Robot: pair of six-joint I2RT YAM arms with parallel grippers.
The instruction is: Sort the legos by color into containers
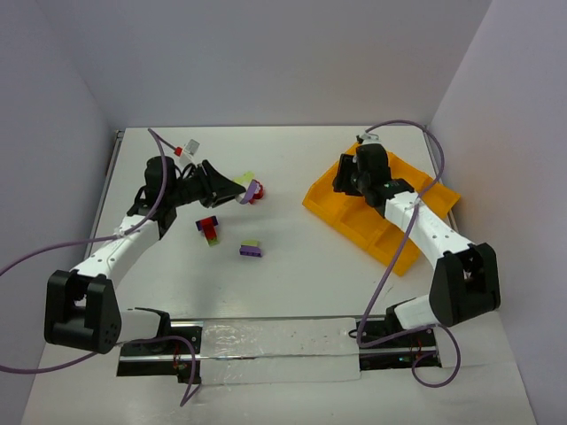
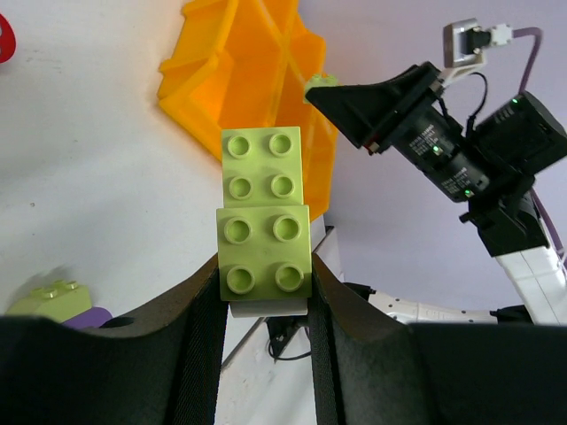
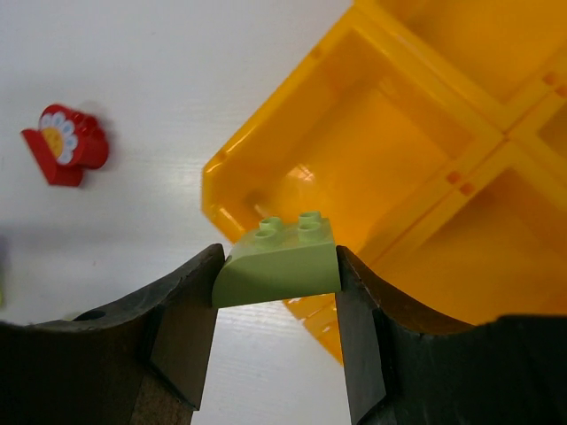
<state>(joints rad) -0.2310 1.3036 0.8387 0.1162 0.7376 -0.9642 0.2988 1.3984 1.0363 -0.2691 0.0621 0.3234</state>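
Bright even light (soft shadows), sharp focus.

Right claw (image 3: pixel 276 305) grips a pale green brick (image 3: pixel 279 259) over the orange tray's (image 3: pixel 372 150) corner; red piece (image 3: pixel 65 143) lies apart.

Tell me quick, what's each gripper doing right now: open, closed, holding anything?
Left gripper: closed on joined pale green bricks.
Right gripper: closed on a rounded pale green brick.

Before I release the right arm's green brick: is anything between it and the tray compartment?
Nothing visible. The right gripper holds the pale green brick at the tray corner, and the compartment beyond looks bare.
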